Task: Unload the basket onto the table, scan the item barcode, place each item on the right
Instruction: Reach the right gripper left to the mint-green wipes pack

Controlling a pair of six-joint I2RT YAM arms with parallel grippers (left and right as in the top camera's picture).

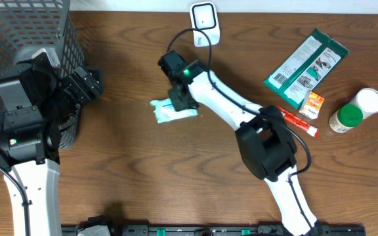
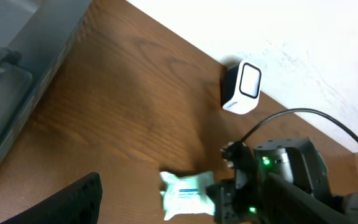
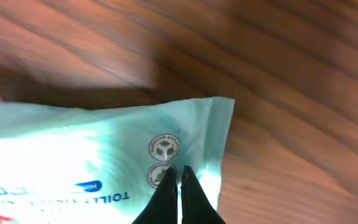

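Wipes pack [image 1: 169, 115] lies mid-desk, short of the scanner [image 1: 204, 23] at the far edge. The right gripper [image 3: 179, 170] pinches its wrapper. The left gripper [image 1: 89, 85] gapes wide and empty beside the basket [image 1: 18, 26].

**Table** [image 1: 130, 183], contents by position.
- Back left corner: basket [image 1: 18, 26].
- Back edge, centre: scanner [image 1: 203, 23].
- Mid-table, in front of scanner: wipes pack [image 1: 166, 113], lying flat.
- Right side, back: pouch [image 1: 305, 62].
- Just before the pouch: box [image 1: 314, 105], tube [image 1: 298, 122].
- Farthest right: bottle [image 1: 345, 118] beside tub [image 1: 371, 99].
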